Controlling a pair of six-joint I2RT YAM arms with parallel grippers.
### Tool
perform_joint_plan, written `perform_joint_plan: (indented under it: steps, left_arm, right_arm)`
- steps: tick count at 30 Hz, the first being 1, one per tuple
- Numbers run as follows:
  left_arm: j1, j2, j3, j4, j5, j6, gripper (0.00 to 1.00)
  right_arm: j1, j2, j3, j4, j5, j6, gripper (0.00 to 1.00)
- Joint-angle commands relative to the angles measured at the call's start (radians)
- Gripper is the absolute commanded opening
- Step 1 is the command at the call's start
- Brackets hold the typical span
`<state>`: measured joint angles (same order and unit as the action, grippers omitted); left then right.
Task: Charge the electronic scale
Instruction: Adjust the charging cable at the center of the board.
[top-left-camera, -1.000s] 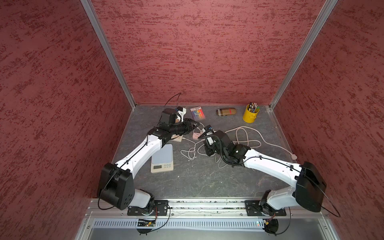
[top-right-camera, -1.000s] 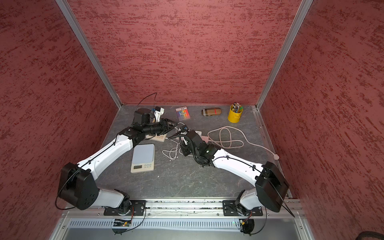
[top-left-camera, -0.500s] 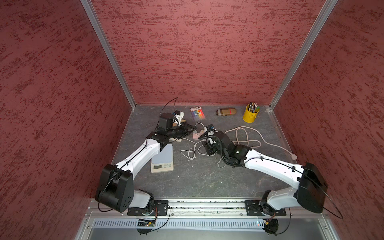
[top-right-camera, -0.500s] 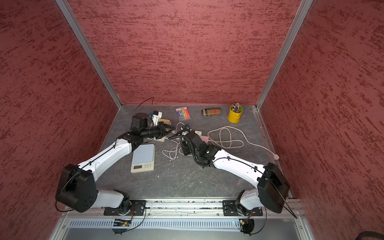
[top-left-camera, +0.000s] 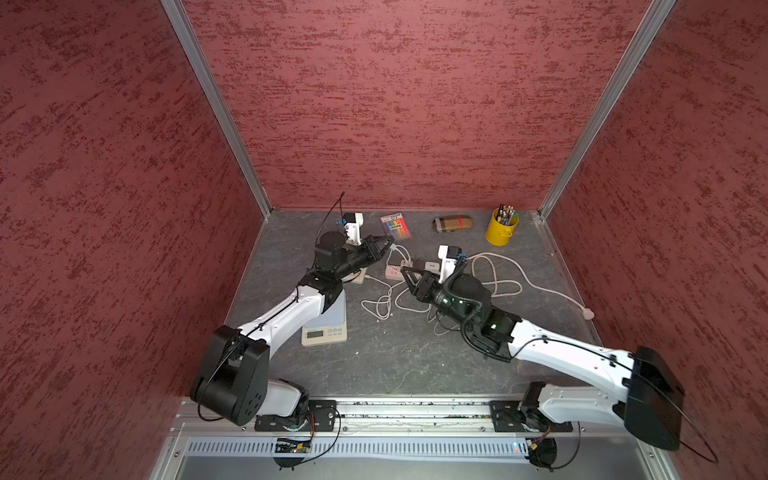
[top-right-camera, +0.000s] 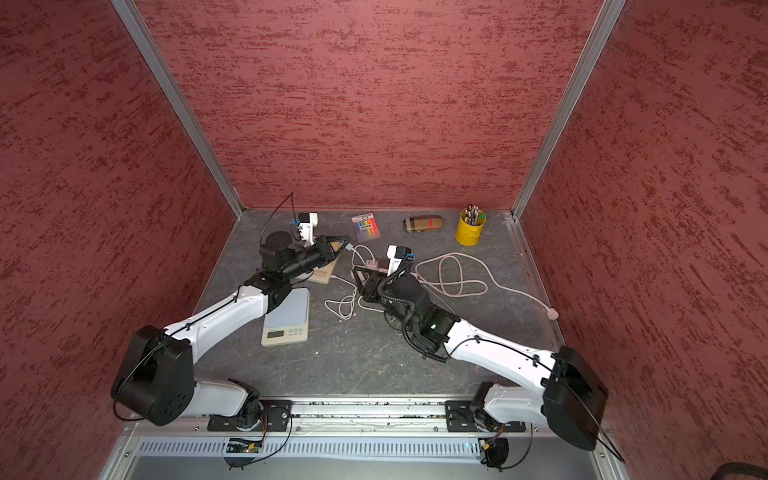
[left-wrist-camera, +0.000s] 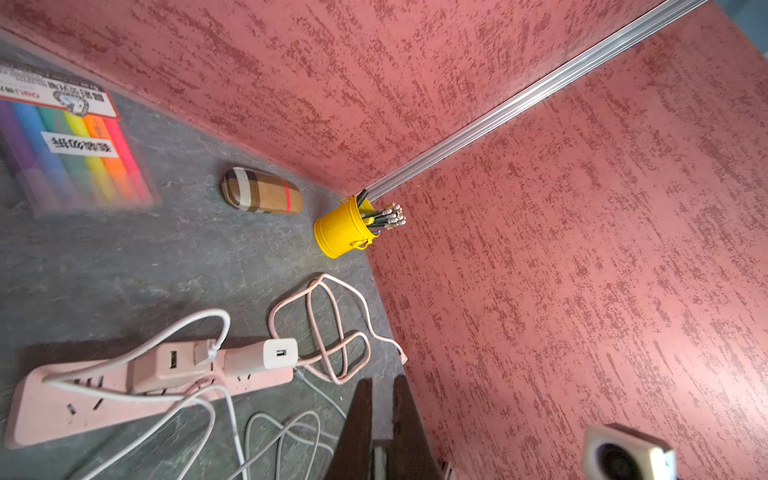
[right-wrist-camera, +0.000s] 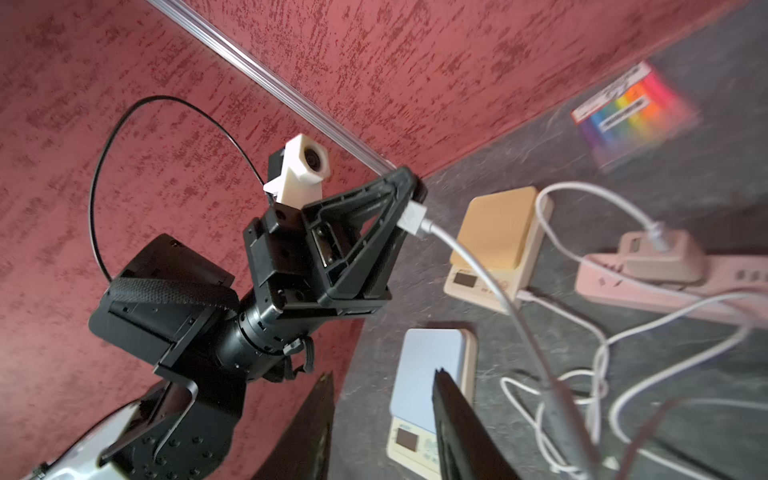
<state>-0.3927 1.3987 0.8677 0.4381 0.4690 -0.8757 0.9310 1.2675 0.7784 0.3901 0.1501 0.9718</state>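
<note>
My left gripper (top-left-camera: 390, 243) hangs above the table, shut on the USB plug (right-wrist-camera: 412, 216) of a white cable (right-wrist-camera: 478, 266). The plug does not show in the left wrist view, where that gripper (left-wrist-camera: 382, 388) looks over the pink power strip (left-wrist-camera: 83, 403). A pink charger (left-wrist-camera: 170, 365) and a white charger (left-wrist-camera: 266, 353) sit in the strip. My right gripper (top-left-camera: 405, 272) is open and empty, just right of the plug. A blue-topped scale (right-wrist-camera: 432, 370) lies partly under the left arm (top-left-camera: 291, 311). A tan-topped scale (right-wrist-camera: 494, 232) lies behind it with a cable at its side.
A highlighter pack (top-left-camera: 397, 226), a plaid case (top-left-camera: 453, 223) and a yellow pencil cup (top-left-camera: 502, 228) line the back wall. Looped pink cord (top-left-camera: 498, 278) and tangled white cable (top-left-camera: 380, 305) lie mid-table. Red walls close in on three sides.
The left gripper has shut on the cable's plug and lifted slightly. The right gripper has opened and risen.
</note>
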Motion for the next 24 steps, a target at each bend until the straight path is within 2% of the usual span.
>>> perform_joint_plan:
  steps: [1, 5, 8, 14, 19, 24]
  left_arm:
    - [-0.016, -0.014, 0.002, 0.061, -0.070, -0.001, 0.00]
    - [-0.029, -0.041, -0.010, 0.048, -0.082, -0.009, 0.00]
    - [-0.038, -0.068, -0.028, 0.052, -0.089, -0.030, 0.00]
    - [-0.047, -0.114, -0.059, 0.057, -0.096, -0.073, 0.00]
    - [-0.048, -0.128, -0.085, 0.076, -0.085, -0.113, 0.00]
    - [-0.047, -0.134, -0.109, 0.093, -0.070, -0.145, 0.00]
  right_arm:
    - [0.009, 0.058, 0.001, 0.250, -0.029, 0.229, 0.43]
    - [0.008, 0.135, 0.001, 0.395, 0.016, 0.326, 0.45]
    - [0.005, 0.177, 0.021, 0.425, 0.061, 0.366, 0.46]
    - [0.000, 0.258, -0.020, 0.591, 0.146, 0.500, 0.32]
    - [-0.007, 0.320, -0.004, 0.720, 0.143, 0.510, 0.31]
    - [-0.012, 0.338, 0.020, 0.745, 0.153, 0.490, 0.36]
